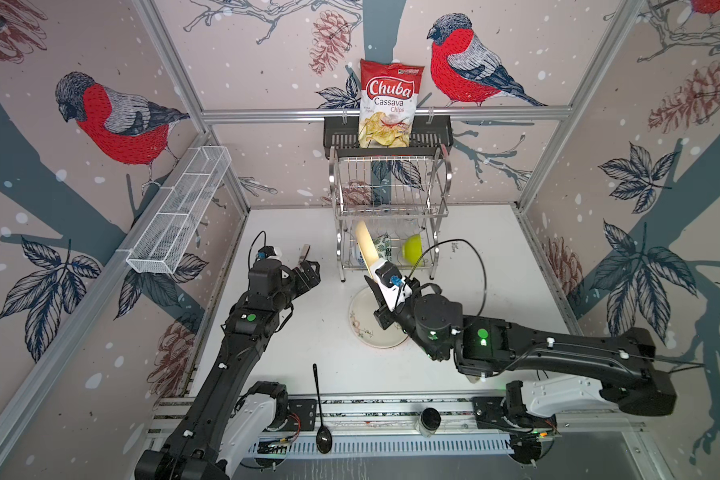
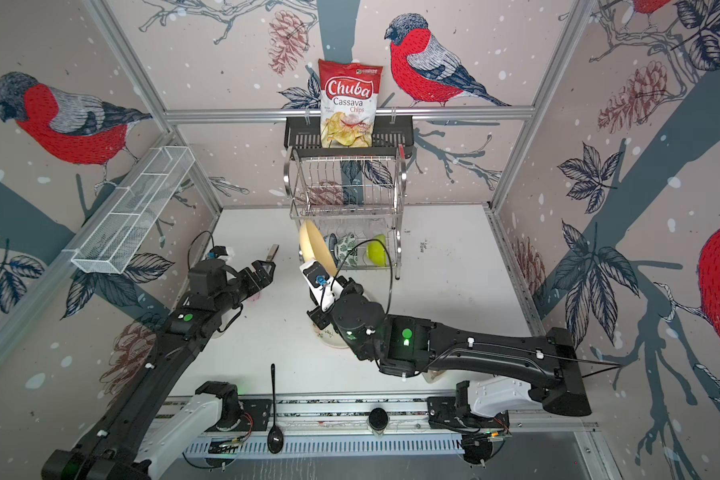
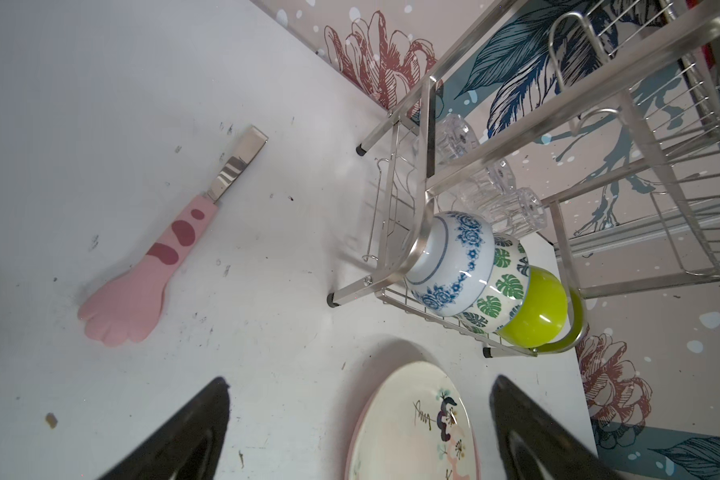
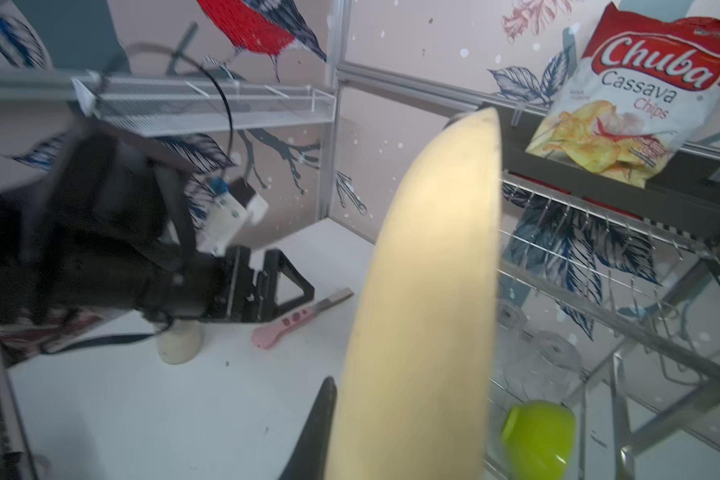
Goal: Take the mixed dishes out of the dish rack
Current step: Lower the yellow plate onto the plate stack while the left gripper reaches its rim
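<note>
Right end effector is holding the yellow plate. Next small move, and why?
Probably lower the right end effector so the pale yellow round plate comes down and left to the open left gripper for a handover; it hangs edge-up, clamped at its lower rim.

Bullfinch-and-pinecone wallpaper (image 1: 267,62) covered the walls on every side of the black slotted shelf (image 1: 339,133). That shelf hung from an aluminium rail (image 1: 267,114). Left of it ran a long white mesh basket (image 1: 179,210), and below it lay a scuffed white tabletop (image 1: 508,266).
</note>
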